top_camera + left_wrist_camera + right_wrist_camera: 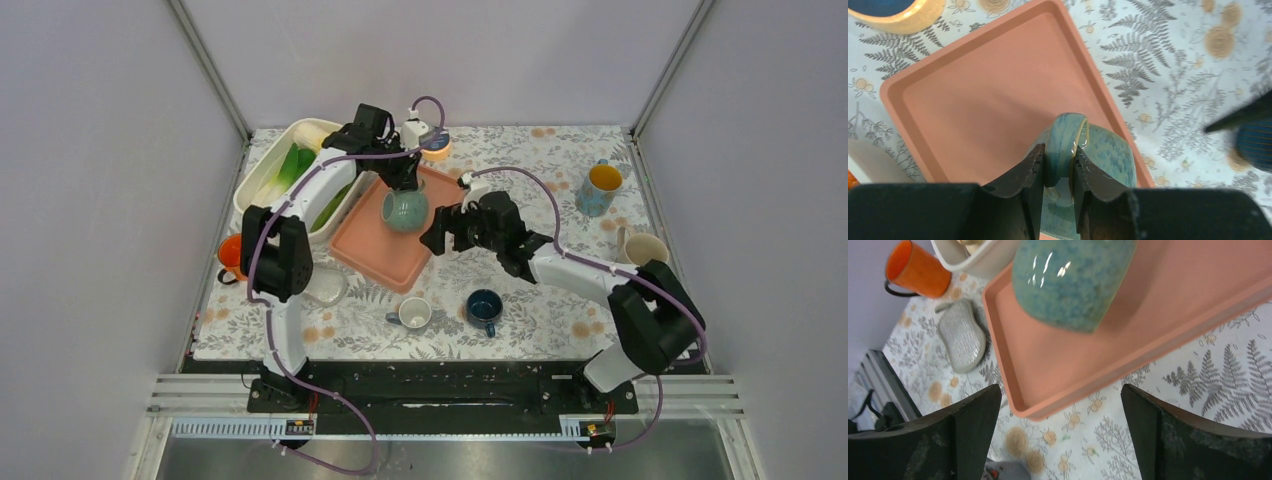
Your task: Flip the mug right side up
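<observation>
Mug [405, 211]: you're holding it over the tray [378, 250].
Left claw [1059, 152]: pinching the handle [1068, 134].
Right claw [1060, 390]: gaping wide, gripping nothing.

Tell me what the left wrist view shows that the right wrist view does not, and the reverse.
Only the left wrist view shows the left gripper shut on the handle of the teal mug. Only the right wrist view shows the orange cup and the grey dish. Both show the teal mug's body and the pink tray.
</observation>
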{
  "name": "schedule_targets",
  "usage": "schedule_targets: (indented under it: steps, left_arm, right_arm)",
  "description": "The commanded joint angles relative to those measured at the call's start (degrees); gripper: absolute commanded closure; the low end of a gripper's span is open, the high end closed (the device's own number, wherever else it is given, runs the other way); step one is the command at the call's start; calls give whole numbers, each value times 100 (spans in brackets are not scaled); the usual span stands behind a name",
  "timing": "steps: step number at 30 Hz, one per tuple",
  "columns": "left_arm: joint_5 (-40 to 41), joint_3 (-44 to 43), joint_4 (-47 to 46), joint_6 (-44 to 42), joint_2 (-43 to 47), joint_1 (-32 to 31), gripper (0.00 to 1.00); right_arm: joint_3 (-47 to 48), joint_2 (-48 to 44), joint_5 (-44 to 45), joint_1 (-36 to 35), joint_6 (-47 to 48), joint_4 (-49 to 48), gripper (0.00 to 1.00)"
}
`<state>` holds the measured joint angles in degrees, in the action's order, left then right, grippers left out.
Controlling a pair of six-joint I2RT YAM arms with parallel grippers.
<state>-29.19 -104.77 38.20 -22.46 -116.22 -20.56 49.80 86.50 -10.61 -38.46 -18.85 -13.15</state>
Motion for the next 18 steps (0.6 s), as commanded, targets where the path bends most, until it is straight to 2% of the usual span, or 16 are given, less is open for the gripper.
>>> schedule_targets:
  steps: [1,9,12,15,18]
  left_arm:
    - [-822,34,-274,294,896,-8,100]
    - [-1588,64,-182,697,1235,1,100]
    - [-1846,27,-93,748,1326,-25,100]
    - [-2114,116,-74,797,1414,-29,100]
    - [-2273,134,-75,926,1427,-36,100]
  right_arm:
    - [470,555,-861,341,-617,-1320,1]
    - [676,1138,-1806,490,-1305,-2606,1]
    - [600,1105,-1933,494,-1476,-3246,8]
    - [559,947,-2089,489,-1429,-3544,23]
    - [653,855,-2441,445,-1411,-3561,59]
